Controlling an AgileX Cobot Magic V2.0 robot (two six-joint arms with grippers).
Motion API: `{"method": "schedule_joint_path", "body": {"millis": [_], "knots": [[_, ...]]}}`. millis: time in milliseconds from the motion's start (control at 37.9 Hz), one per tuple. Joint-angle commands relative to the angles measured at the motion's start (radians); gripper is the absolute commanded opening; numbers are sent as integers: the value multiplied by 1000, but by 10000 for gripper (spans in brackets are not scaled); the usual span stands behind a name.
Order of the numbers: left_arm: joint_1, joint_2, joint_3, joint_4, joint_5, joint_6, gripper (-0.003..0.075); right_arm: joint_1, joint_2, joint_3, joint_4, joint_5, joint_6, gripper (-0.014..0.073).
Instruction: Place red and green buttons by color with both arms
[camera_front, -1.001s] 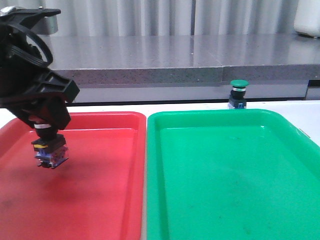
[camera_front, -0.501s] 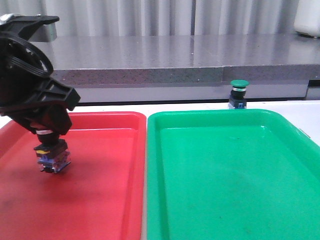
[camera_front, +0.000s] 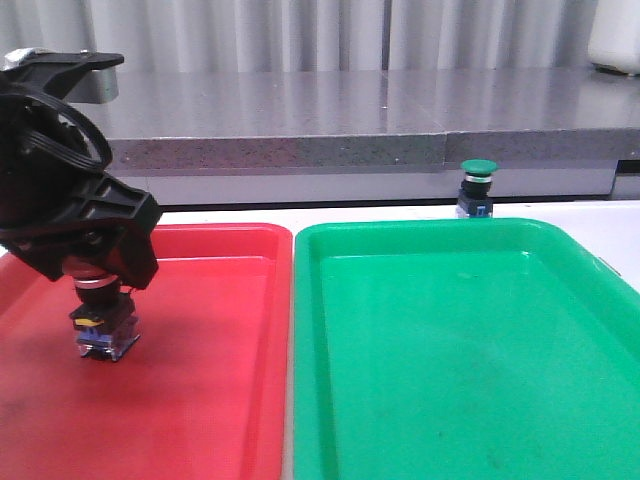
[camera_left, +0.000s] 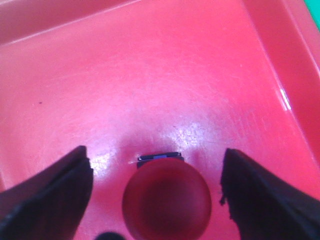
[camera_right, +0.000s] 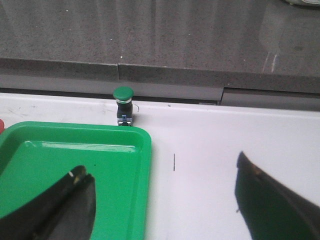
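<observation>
Two buttons upright, red button (camera_front: 103, 325), green button (camera_front: 477, 188)

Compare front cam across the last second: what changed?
The left gripper lowered the red button onto the red tray floor; its fingers now stand apart from the cap. The green button stayed behind the green tray.

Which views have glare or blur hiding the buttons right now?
Left wrist view: red button is close and soft-focused, with glare on the red tray just beyond it. Front view: sharp, green button clear. Right wrist view: green button clear, counter reflections only.
</observation>
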Motion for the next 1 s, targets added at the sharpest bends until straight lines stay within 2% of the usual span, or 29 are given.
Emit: {"method": "schedule_joint_path", "body": {"millis": [0, 105, 184, 237, 369, 474, 580, 685, 843, 975], "knots": [[-8, -70, -30, -17, -34, -11, 568, 1, 10, -38, -12, -76, -7, 591], [-8, -131, -57, -15, -34, -11, 564, 1, 10, -38, -12, -76, -7, 591], [2, -187, -81, -1, -34, -11, 519, 1, 10, -38, -12, -76, -7, 591], [19, -222, -95, 19, -32, -11, 452, 1, 10, -38, -12, -76, -7, 591], [92, -311, -117, 47, -25, -11, 179, 1, 10, -38, -12, -76, -7, 591], [193, -389, -117, 47, -3, -11, -20, 1, 10, -38, -12, -76, -7, 591], [316, -504, -103, 47, 49, -11, -20, 1, 10, -38, -12, -76, -7, 591], [390, -654, -12, 47, 21, -11, -20, 1, 10, -38, -12, -76, -7, 591], [399, -957, 254, 45, -83, -11, -20, 1, 10, -38, -12, -76, -7, 591], [399, -1232, 446, 35, -85, -11, -20, 1, 10, -38, -12, -76, -7, 591]]}}
